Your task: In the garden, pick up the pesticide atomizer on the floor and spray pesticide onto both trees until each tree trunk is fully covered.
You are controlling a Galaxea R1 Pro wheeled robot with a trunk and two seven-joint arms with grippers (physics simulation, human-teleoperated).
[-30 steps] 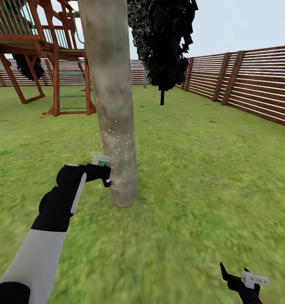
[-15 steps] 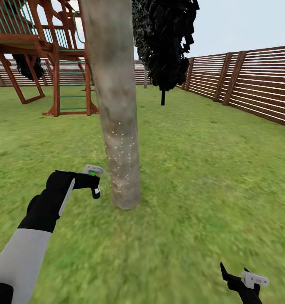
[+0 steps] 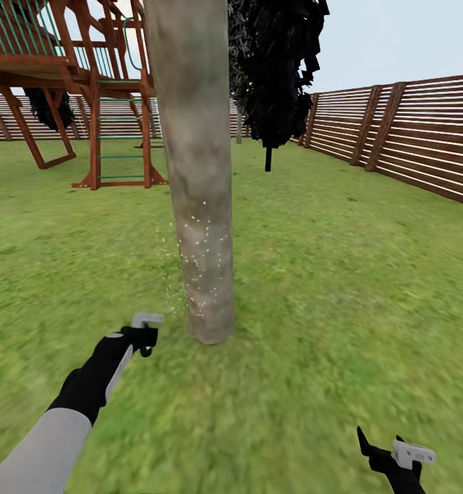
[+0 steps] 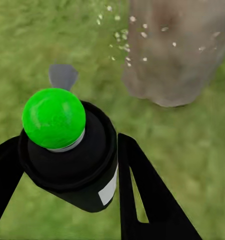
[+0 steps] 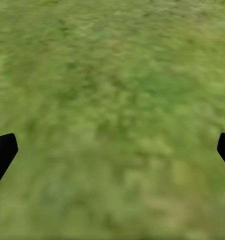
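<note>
The near tree trunk (image 3: 200, 206) rises as a thick mottled grey-beige column from the grass, with white spray specks dotting its lower part. In the left wrist view the trunk's base (image 4: 172, 55) lies just ahead of the pesticide atomizer (image 4: 67, 150), a black bottle with a green top. My left gripper (image 4: 72, 165) is shut on the atomizer; in the head view my left gripper (image 3: 145, 333) hangs low, just left of the trunk's foot. A second tree (image 3: 279, 68) with dark jagged foliage stands farther back. My right gripper (image 3: 396, 456) is open over bare grass (image 5: 112, 100).
A brown wooden play structure (image 3: 87, 89) with a ladder stands behind the trunk to the left. A slatted wooden fence (image 3: 409, 137) runs along the right and the back. Lawn (image 3: 341, 288) spreads around the trunk.
My left arm has dropped and drawn back from the trunk, carrying the atomizer lower. The view has shifted slightly. The right arm has not moved.
</note>
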